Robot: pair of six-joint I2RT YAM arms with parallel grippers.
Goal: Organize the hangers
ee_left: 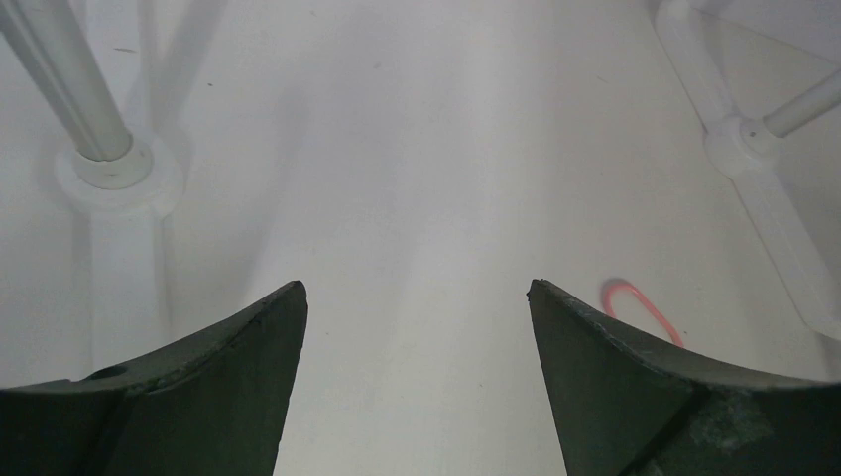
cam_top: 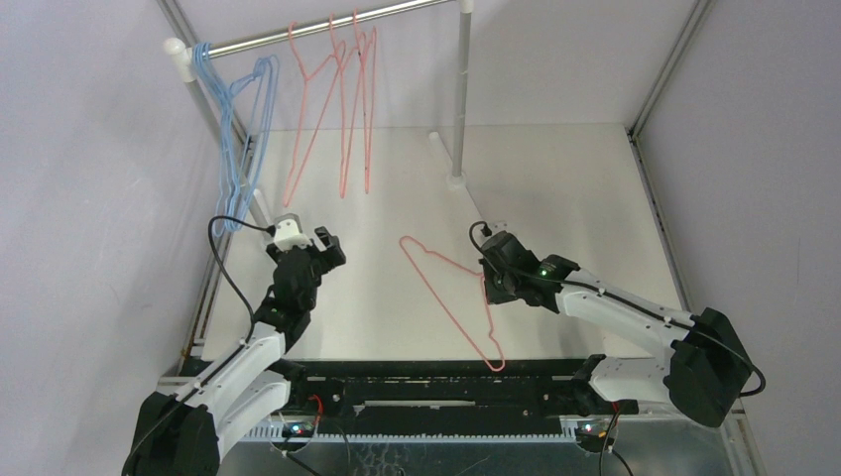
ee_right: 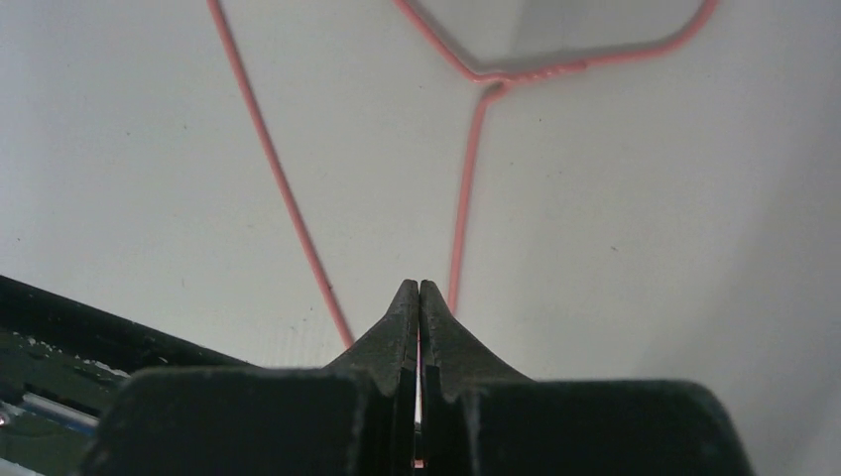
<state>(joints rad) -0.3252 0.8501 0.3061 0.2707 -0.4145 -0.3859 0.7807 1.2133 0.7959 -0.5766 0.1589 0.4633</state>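
Several light blue hangers (cam_top: 243, 149) hang at the left end of the rail (cam_top: 327, 25), and a few pink hangers (cam_top: 347, 89) hang at its middle. One more pink hanger (cam_top: 447, 303) lies low over the table between the arms. My right gripper (cam_top: 488, 283) is shut and empty above it. In the right wrist view the fingers (ee_right: 419, 286) meet with the pink wire (ee_right: 464, 198) passing beneath them. My left gripper (cam_top: 332, 248) is open and empty left of this hanger. The left wrist view (ee_left: 417, 288) shows one end of the hanger beside the right finger.
The rail rests on two white posts, a left one (cam_top: 213, 119) and a right one (cam_top: 462, 99), with round feet on the table (ee_left: 119, 169) (ee_left: 744, 144). A black track (cam_top: 446, 382) runs along the near edge. Walls close in on both sides.
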